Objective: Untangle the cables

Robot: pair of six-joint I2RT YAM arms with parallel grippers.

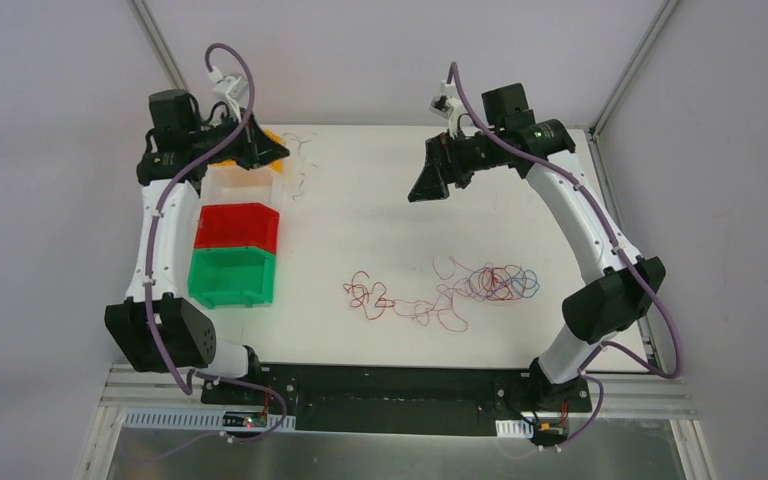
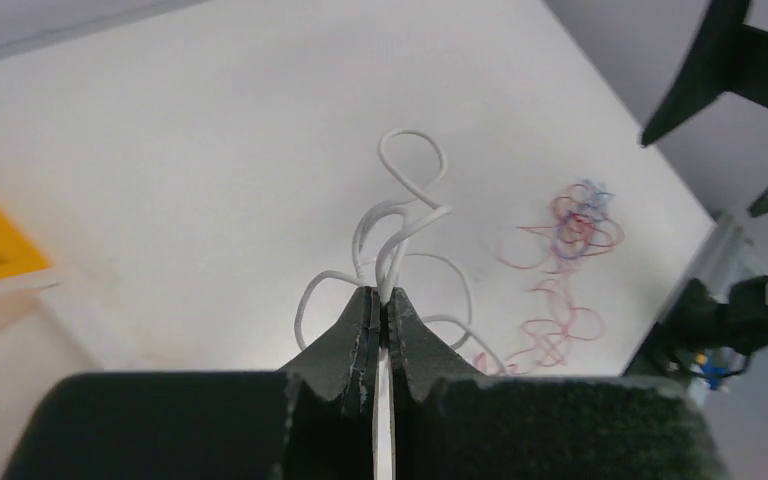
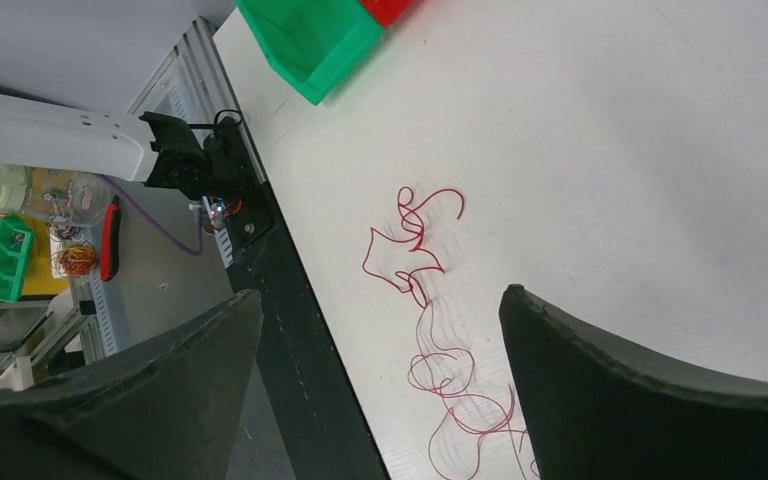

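A tangle of red, blue and purple cables lies on the white table at the front right. A long red cable trails left from it in loose curls. My left gripper is at the back left, above the bins, and is shut on a thin white cable that loops out beyond its tips. That white cable hangs down to the table. My right gripper hovers open and empty over the table's middle back. Its wrist view shows the red cable lying below between the spread fingers.
A row of bins stands along the left side: green, red, a clear one and a yellow one under the left gripper. The table's front edge is a black rail.
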